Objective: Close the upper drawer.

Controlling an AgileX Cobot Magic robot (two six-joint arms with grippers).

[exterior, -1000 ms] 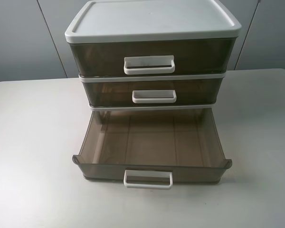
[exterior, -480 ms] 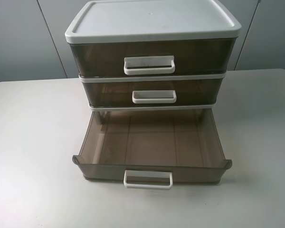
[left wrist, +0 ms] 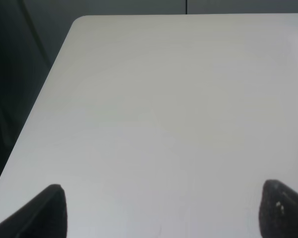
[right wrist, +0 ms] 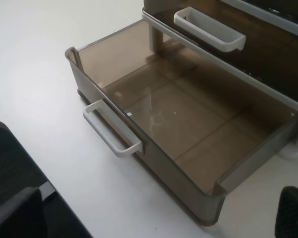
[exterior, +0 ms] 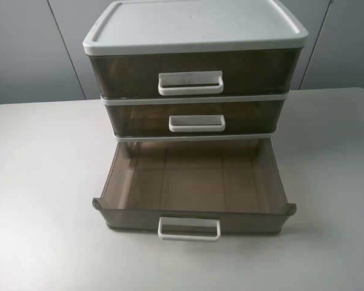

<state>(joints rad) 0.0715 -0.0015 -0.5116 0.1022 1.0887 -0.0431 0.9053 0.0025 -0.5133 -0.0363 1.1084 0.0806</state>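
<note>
The upper drawer (exterior: 194, 73) sits pushed in at the top of the cabinet (exterior: 194, 24) on the table (exterior: 42, 182); the bottom drawer (exterior: 194, 182) is extended. Left gripper (left wrist: 161, 210) and right gripper (right wrist: 159, 218) jaws stand apart, holding nothing.

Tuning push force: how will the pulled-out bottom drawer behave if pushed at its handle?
The bottom drawer looks empty and thin-walled, so probably light and sliding easily. An off-centre push beside the handle may skew it. The whole cabinet may slide on the smooth table.
</note>
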